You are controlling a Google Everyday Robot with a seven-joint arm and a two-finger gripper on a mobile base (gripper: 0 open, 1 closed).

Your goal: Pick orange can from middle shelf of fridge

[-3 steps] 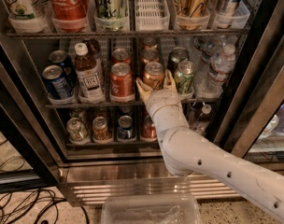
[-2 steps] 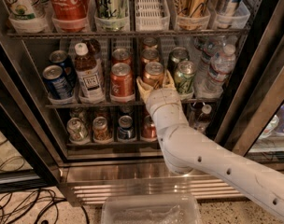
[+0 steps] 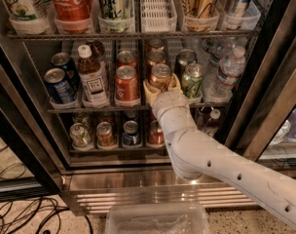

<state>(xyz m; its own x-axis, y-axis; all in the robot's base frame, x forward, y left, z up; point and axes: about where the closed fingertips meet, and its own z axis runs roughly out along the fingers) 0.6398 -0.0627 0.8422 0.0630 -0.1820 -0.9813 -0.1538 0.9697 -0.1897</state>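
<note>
Inside the fridge (image 3: 138, 182), the claw (image 3: 161, 86) clasps the orange can (image 3: 160, 75) on the middle shelf (image 3: 104, 109).

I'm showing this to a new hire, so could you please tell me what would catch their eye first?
The white arm reaches from the lower right into the fridge, its gripper at the front orange can on the middle shelf. A big red Coca-Cola can stands out upper left.
</note>
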